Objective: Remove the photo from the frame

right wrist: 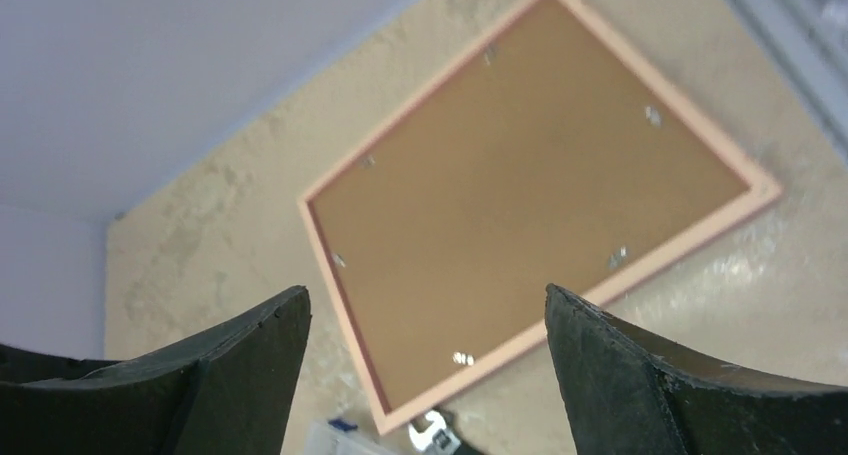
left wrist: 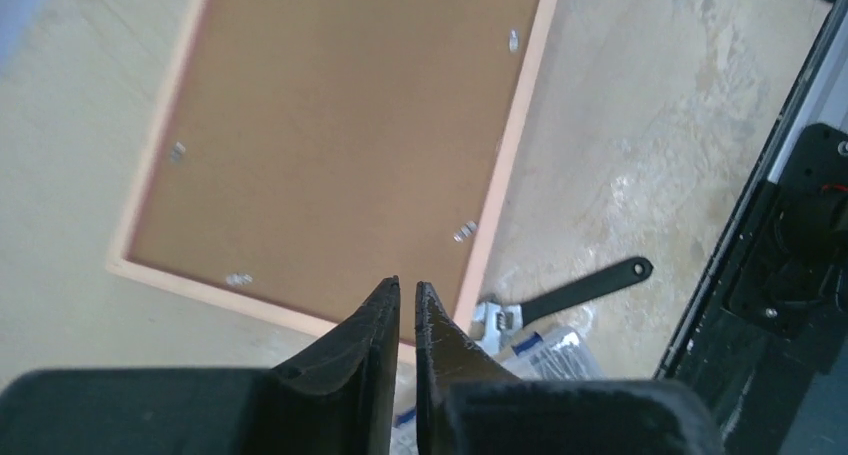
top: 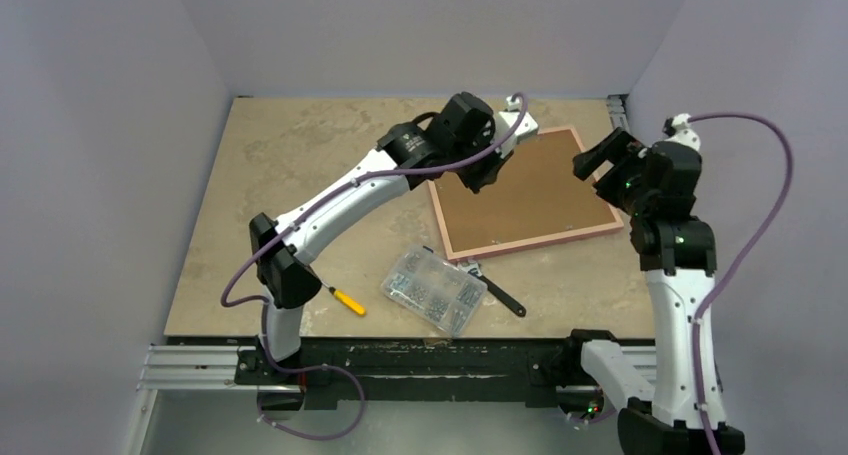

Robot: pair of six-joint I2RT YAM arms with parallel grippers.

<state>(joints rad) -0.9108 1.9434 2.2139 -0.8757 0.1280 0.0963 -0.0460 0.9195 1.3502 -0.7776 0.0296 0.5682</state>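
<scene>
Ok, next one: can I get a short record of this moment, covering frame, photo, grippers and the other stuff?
frame: lying flat, brown back up, pink rim showing
tabs: small metal ones along the back's edges
photo: not visible
left gripper: shut, empty, over the frame's edge
right gripper: open, empty, above the frame
other items: screw box, wrench, screwdriver, all nearer the arms
task state: back not yet removed

The left arm and right arm wear white shells, black joints, looping purple cables, black tapered jaws.
</scene>
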